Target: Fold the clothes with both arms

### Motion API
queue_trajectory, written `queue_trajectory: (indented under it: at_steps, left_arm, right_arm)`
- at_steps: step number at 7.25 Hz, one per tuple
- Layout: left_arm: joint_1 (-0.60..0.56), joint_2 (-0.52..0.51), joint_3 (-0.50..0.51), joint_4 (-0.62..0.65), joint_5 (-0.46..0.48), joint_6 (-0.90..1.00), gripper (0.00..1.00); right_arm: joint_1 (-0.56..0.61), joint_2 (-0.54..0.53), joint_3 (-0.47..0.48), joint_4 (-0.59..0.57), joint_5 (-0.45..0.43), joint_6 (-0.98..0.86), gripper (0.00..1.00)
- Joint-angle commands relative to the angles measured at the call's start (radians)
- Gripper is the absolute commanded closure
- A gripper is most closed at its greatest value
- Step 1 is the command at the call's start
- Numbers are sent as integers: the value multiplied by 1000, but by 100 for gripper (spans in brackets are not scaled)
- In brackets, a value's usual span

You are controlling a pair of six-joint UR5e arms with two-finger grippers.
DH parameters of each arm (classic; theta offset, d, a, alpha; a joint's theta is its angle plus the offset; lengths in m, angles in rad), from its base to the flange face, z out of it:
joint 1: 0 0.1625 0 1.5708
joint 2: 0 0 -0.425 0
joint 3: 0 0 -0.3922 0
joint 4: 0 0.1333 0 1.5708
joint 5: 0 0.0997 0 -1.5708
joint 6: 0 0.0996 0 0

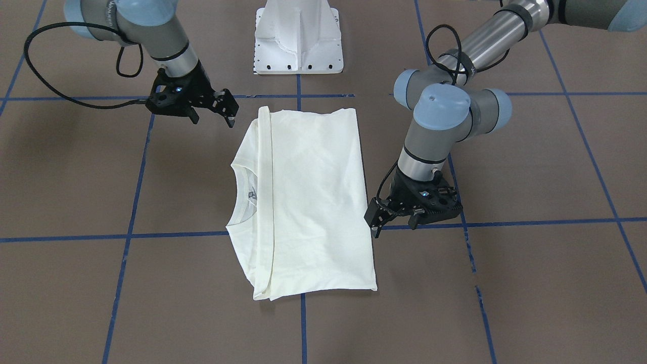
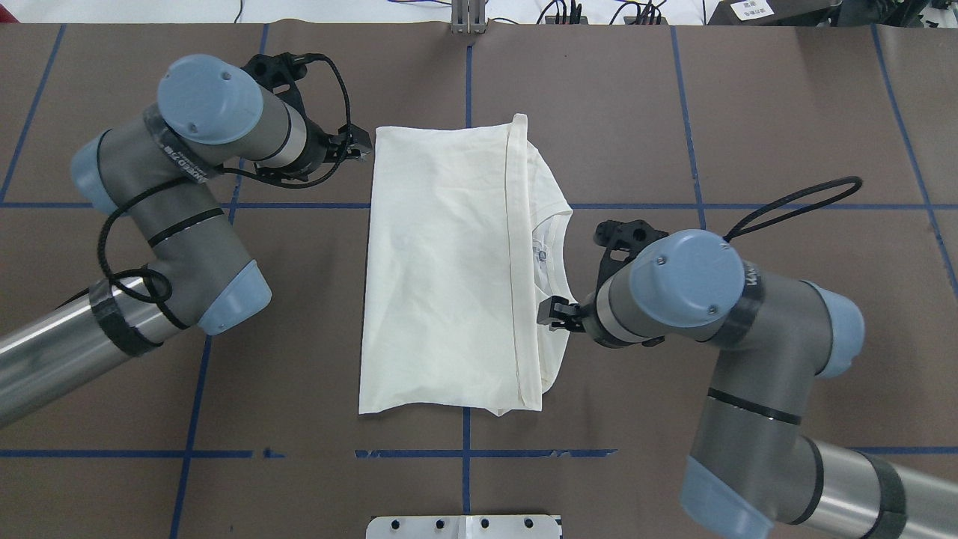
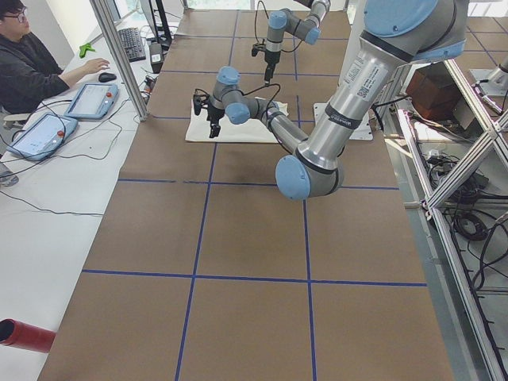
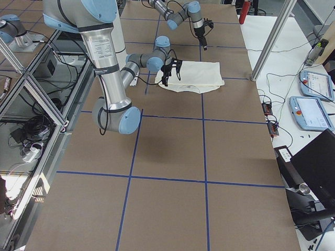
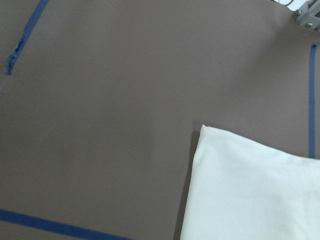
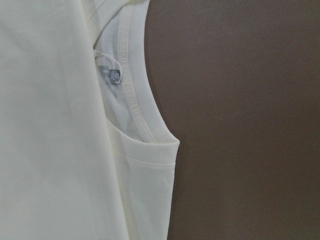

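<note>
The cream T-shirt (image 1: 313,202) lies flat on the brown table, folded into a long rectangle with its plain side up. The collar and its tag (image 6: 115,75) show along one edge, and the print is hidden. The shirt also shows in the overhead view (image 2: 441,269). My left gripper (image 1: 394,227) hovers open and empty beside the shirt's far corner (image 5: 210,135), and it shows in the overhead view (image 2: 363,148). My right gripper (image 1: 212,120) hovers open and empty just off the collar-side edge, near the shoulder (image 2: 550,314).
The white pedestal base (image 1: 298,40) stands on the robot's side of the shirt. Blue tape lines (image 2: 464,453) grid the table. An operator (image 3: 32,63) sits at a side desk with tablets. Bare brown table surrounds the shirt.
</note>
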Motion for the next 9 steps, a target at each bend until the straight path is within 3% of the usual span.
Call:
queue_trajectory:
  at_steps: [1, 5, 9]
  left_arm:
    - [51, 87, -210, 115, -18, 32, 0]
    - [73, 105, -212, 109, -18, 28, 0]
    - [76, 105, -211, 106, -18, 17, 0]
  right_arm:
    - [-95, 104, -62, -73, -109, -86, 0]
    - [-160, 188, -196, -158, -154, -164, 0]
    - [-160, 187, -208, -217, -142, -253, 0]
